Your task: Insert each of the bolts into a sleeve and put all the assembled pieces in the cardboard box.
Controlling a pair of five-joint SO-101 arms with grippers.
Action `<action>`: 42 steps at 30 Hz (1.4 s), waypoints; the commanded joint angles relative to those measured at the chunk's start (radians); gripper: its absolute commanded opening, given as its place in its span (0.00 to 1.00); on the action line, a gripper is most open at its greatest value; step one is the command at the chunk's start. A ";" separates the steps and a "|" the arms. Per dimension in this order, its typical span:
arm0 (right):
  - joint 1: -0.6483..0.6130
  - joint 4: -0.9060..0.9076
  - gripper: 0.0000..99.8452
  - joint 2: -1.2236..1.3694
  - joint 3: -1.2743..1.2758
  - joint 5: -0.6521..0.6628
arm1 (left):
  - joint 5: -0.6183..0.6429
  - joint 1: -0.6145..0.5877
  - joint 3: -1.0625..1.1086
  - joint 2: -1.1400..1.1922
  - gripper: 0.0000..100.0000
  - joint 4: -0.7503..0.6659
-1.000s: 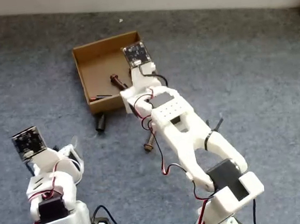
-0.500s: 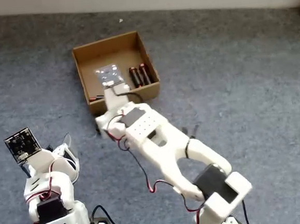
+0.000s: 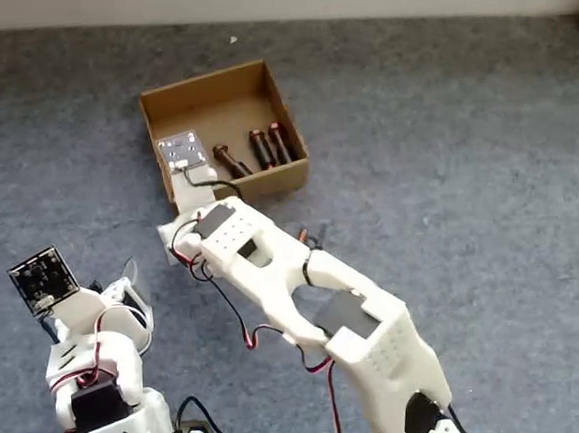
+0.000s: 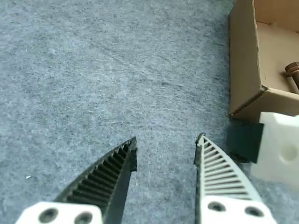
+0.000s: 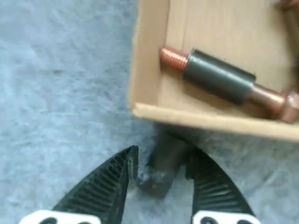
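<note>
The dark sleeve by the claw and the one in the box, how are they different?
The loose sleeve lies on the carpet outside the cardboard box; the boxed sleeve lies inside. The boxed sleeve has a copper bolt through it; the loose sleeve shows none. Both are dark tubes.

The dark cylindrical sleeve (image 5: 161, 168) just outside the open brown cardboard box (image 5: 150, 60) is blurred. Inside the box, a sleeved copper bolt (image 5: 219, 79) is cut off at its head.
</note>
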 commanded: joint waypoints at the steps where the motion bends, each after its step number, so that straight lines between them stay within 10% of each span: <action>1: 0.012 0.035 0.10 0.024 -0.073 -0.008 | -0.006 -0.012 -0.008 -0.010 0.22 -0.021; 29: 0.220 0.858 0.00 -0.524 -0.050 0.180 | -0.008 -0.007 -0.007 -0.010 0.22 -0.021; 42: 0.335 0.615 0.00 -0.871 0.561 0.226 | -0.008 -0.007 -0.005 -0.010 0.22 -0.021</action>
